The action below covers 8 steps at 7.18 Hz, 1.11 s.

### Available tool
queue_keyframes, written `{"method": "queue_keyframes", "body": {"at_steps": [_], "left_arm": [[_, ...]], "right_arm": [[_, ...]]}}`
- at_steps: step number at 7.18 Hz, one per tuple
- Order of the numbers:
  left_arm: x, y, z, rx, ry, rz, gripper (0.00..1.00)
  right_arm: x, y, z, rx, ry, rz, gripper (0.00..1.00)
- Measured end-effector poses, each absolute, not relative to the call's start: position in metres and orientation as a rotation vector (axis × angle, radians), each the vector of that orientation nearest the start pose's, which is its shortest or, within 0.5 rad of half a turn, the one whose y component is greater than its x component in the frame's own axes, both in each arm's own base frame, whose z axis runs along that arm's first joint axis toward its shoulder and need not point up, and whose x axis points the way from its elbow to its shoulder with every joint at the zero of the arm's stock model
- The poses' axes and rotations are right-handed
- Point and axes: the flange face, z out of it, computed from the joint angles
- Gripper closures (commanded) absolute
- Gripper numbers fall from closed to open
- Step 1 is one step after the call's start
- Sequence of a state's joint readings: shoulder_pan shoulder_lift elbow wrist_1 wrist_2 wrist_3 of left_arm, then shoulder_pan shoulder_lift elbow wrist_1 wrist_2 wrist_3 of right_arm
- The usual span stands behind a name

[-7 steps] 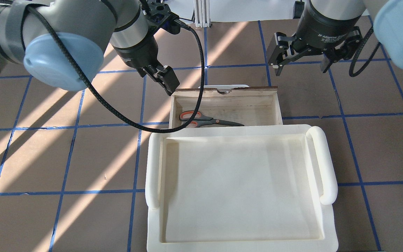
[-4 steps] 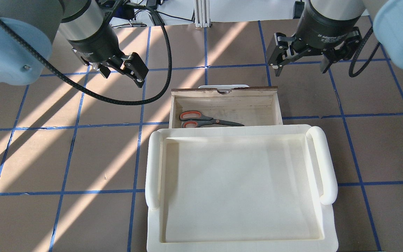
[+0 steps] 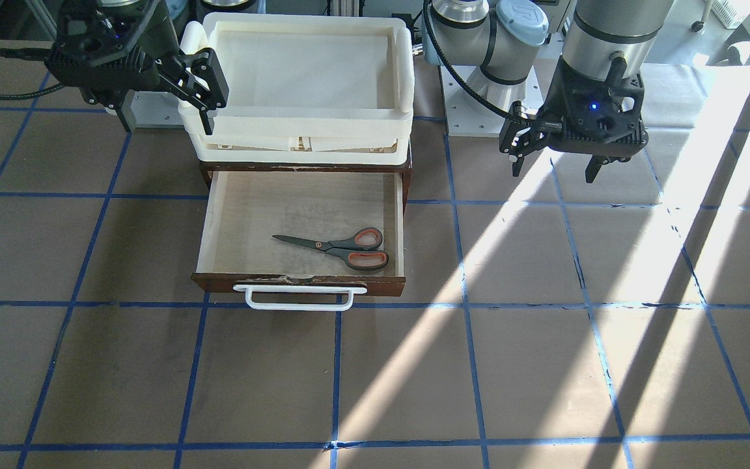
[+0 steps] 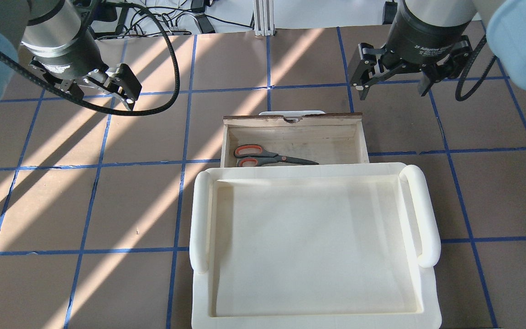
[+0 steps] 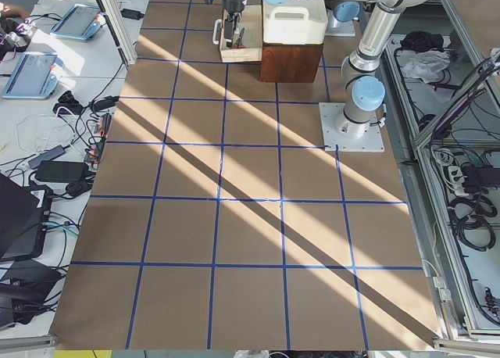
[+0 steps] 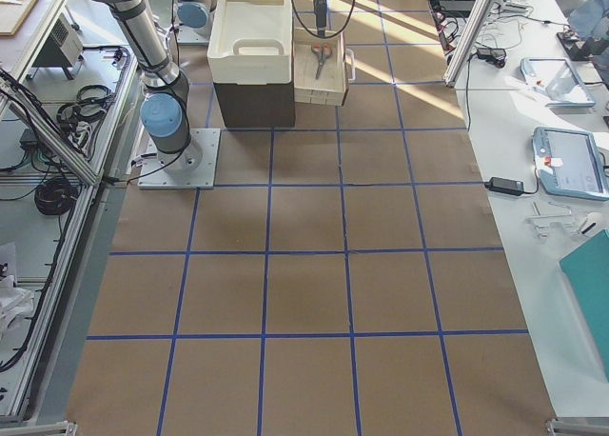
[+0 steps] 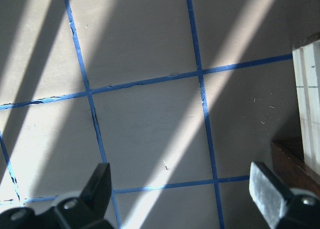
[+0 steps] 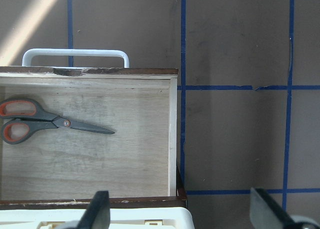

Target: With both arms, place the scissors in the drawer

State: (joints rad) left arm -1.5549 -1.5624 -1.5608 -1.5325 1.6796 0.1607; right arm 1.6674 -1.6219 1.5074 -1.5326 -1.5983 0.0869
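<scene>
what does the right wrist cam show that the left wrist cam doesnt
Only the right wrist view: grey-handled scissors with orange-red loops lying in the open pale-wood drawer, plus its white bar handle. Only the left wrist view: several broad sunlight bands across the tiles. Both: brown table with blue tape lines, open jaws along the bottom.

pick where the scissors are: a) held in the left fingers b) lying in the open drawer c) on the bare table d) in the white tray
b: the scissors lie flat on the pale floor of the pulled-out drawer, with nothing holding them.
</scene>
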Motion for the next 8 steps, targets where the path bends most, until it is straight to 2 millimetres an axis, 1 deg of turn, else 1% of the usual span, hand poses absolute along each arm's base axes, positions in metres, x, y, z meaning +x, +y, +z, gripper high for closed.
{"method": "queue_keyframes", "body": {"at_steps": [2,4,8], "left_arm": [[-0.1115,-0.4948,0.494,0.168,3.048,-0.044,0.0],[-0.1147,-0.4945,0.4896,0.157,3.111,-0.05,0.0],[-0.118,-0.4886,0.4954,0.113,3.154,-0.067,0.0]], "right_arm": [[0.1758,-0.4602,0.5396,-0.012,3.159,-0.122,0.0],[0.1759,-0.4601,0.5392,-0.006,3.159,-0.119,0.0],[0.1764,-0.4599,0.5384,-0.002,3.159,-0.116,0.0]]}}
